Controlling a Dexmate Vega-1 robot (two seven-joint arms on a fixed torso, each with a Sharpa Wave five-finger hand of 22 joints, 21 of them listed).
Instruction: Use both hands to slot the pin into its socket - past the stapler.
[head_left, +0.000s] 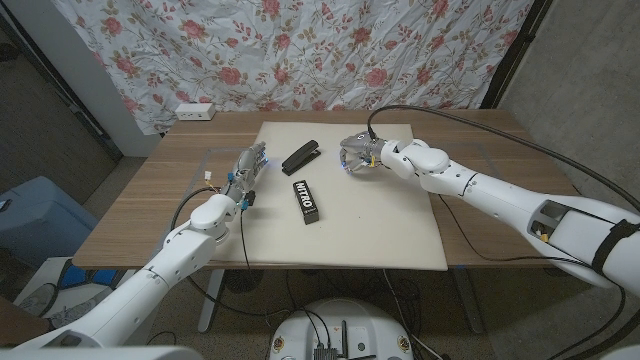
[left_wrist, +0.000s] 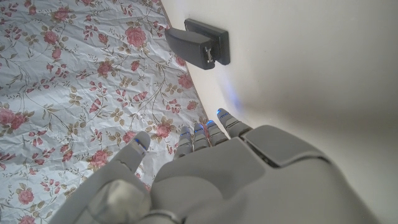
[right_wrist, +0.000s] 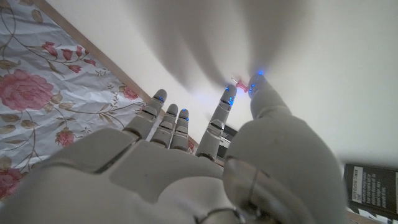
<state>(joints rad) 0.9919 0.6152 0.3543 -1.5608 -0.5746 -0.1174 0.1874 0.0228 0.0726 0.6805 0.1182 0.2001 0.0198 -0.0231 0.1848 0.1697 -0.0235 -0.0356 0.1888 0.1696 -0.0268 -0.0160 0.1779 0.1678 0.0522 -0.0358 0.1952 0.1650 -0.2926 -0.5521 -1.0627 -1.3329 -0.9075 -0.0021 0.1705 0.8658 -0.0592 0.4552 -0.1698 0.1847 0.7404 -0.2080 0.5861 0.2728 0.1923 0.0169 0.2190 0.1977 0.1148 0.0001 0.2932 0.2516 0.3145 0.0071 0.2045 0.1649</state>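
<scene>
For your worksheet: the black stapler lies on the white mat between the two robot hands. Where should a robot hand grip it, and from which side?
Grip the stapler across its narrow middle, coming from above. It lies flat and slanted on the white mat, so its long sides are open, and fingers should line up across that slant.

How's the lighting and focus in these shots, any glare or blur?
Head view: even light, sharp, no glare on the white mat. Left wrist view: stapler sharp, left hand soft. Right wrist view: right hand blurred, shadow streaks on the mat, blue fingertip lights.
</scene>
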